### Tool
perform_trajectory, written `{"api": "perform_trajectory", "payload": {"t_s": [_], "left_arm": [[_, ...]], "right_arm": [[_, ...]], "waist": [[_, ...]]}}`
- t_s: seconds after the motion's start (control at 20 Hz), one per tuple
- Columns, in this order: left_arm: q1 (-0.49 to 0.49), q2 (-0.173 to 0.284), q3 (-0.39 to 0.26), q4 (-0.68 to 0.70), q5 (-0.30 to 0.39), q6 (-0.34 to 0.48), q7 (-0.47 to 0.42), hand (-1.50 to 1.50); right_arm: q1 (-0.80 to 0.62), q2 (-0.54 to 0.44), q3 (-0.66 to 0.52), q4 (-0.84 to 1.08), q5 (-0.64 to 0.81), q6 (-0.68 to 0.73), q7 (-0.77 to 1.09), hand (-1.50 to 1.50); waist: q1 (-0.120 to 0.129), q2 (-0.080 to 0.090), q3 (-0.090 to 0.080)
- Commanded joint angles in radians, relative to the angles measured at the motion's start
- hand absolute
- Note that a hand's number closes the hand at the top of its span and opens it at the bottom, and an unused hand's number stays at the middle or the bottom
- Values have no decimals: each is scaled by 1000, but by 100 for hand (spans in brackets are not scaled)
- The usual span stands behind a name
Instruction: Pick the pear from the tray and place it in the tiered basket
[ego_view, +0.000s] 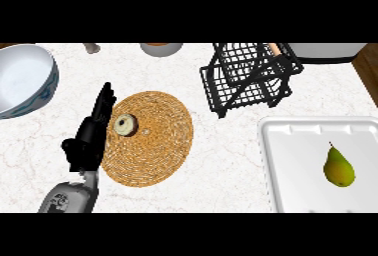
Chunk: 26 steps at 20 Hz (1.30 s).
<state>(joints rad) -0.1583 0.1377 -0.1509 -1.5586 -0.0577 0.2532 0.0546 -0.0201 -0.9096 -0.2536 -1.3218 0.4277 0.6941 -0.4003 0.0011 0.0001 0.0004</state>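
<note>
Pear (339, 168): lies on the white tray, toward its right side, stem pointing up the view; green-yellow with a reddish patch low down. Nothing touches it.
Tray (275, 165): white, at the right of the counter, running off the view's right and lower edges.
Tiered basket (249, 76): black wire, standing beyond the tray toward the far edge of the counter, apart from the tray.
Left hand (91, 133): at the left of the view, fingers straight and close together, pointing away from the robot; it holds nothing and lies along the left rim of the woven mat.
Right hand: does not show.
Woven mat (155, 145): round, tan, in the middle of the counter; a small round object (125, 125) sits on its left part, just beside the hand.
Bowl (26, 77): large, white with a blue pattern, at the far left.
Counter (221, 150): pale marble.
</note>
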Motion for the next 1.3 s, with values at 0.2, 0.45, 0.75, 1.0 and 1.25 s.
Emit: {"api": "perform_trajectory", "payload": {"t_s": [0.2, 0.45, 0.75, 1.0, 1.25], "left_arm": [[45, -59, -17, 37, -40, -1, -72, 0], [-27, -55, 8, 12, -65, 8, 27, 0], [69, -75, -14, -46, -70, -9, -15, 0], [77, -53, 3, -84, -67, -42, 11, 0], [23, -72, 33, 2, -74, -38, -10, 0]], "right_arm": [[-78, 40, 21, 152, 95, -5, -53, -150], [-107, 100, 62, 210, 122, -22, -54, -150], [-72, 117, 44, 155, 103, -15, -80, -150], [-126, 100, 63, 248, 123, -5, -125, -150], [-144, 133, 92, 231, 139, 0, -80, -150]], "waist": [[3, 1, 0], [4, 1, 0], [-2, -1, -1], [3, -1, 0], [0, 0, -1]]}}
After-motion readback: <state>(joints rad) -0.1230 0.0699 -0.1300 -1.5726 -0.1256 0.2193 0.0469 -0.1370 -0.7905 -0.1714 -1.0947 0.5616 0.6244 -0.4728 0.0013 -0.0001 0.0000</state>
